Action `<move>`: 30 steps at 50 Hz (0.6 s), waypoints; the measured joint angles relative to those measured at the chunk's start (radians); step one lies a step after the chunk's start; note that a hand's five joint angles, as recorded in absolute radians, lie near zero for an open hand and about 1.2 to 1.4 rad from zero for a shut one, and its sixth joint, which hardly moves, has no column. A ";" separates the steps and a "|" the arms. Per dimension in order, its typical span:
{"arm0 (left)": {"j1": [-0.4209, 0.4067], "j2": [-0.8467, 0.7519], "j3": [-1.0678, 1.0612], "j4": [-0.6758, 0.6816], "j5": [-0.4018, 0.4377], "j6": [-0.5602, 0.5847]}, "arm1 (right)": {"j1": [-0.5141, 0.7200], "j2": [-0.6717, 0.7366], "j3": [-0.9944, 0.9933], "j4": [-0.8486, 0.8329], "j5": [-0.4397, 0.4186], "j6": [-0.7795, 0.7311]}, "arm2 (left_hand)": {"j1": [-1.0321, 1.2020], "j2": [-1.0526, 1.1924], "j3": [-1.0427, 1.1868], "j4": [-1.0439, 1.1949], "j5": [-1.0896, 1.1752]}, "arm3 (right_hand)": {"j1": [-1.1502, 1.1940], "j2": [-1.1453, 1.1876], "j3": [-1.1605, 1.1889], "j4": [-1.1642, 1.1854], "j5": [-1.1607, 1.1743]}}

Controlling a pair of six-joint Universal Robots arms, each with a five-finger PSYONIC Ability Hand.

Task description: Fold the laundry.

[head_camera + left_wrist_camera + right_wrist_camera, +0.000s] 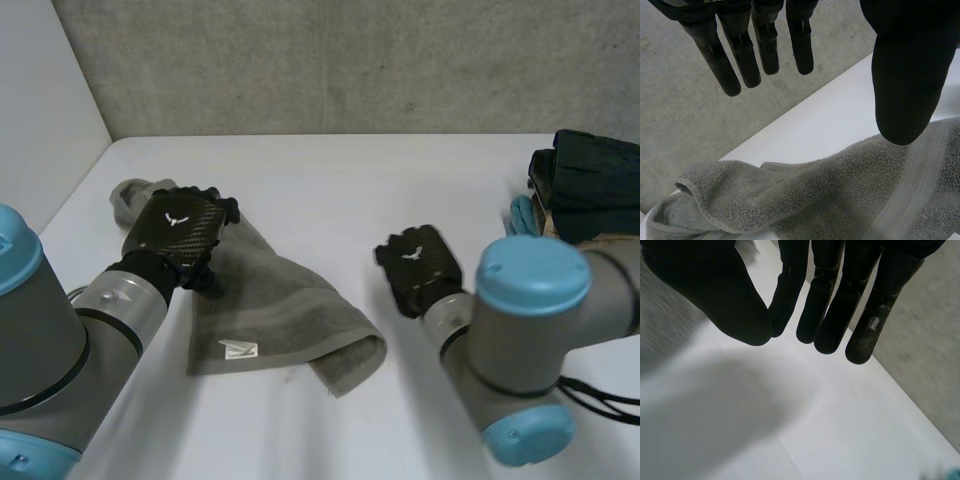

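Head view: dark clothes (590,182) at table's right.
Left hand (180,232): spread, empty, over grey towel (285,305).
Right hand (420,265): straight-fingered, empty.

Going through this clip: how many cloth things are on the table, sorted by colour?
Grey towel: 1
Dark folded pile: 1 (number of pieces in it cannot be told)
Light-blue piece: 1 (beside the pile, kind unclear)
Total: 3
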 measured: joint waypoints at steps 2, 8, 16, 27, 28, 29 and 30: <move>0.001 0.000 0.000 0.000 0.000 0.000 | -0.045 -0.009 0.003 0.022 -0.009 -0.018 | 0.000 0.000 0.000 0.000 0.000 | 0.000 0.000 0.000 0.000 0.000; 0.002 0.001 -0.001 -0.001 0.000 0.000 | -0.136 -0.033 -0.003 0.126 -0.046 -0.046 | 0.000 0.000 0.000 0.000 0.000 | -0.183 -0.234 -0.236 -0.227 -0.196; 0.001 0.001 -0.003 0.000 0.000 -0.001 | -0.113 -0.071 0.010 0.187 -0.208 0.217 | 0.000 0.000 0.000 0.000 0.000 | -0.503 -0.612 -0.627 -0.634 -0.614; 0.001 0.002 -0.009 0.003 0.000 -0.002 | -0.003 -0.015 -0.015 0.139 -0.296 0.392 | 0.000 0.000 0.000 0.000 0.000 | -0.503 -0.612 -0.627 -0.634 -0.614; 0.001 0.002 -0.010 0.003 0.000 -0.002 | 0.007 -0.002 -0.021 0.134 -0.288 0.381 | 0.000 0.000 0.000 0.000 0.000 | -0.503 -0.612 -0.627 -0.634 -0.614; 0.001 0.002 -0.010 0.003 0.000 -0.002 | 0.015 0.012 -0.028 0.130 -0.278 0.368 | 0.000 0.000 0.000 0.000 0.000 | -0.503 -0.612 -0.627 -0.634 -0.614; 0.001 0.003 -0.011 0.004 0.000 -0.002 | 0.021 0.021 -0.033 0.127 -0.271 0.359 | 0.000 0.000 0.000 0.000 0.000 | -0.503 -0.612 -0.627 -0.634 -0.614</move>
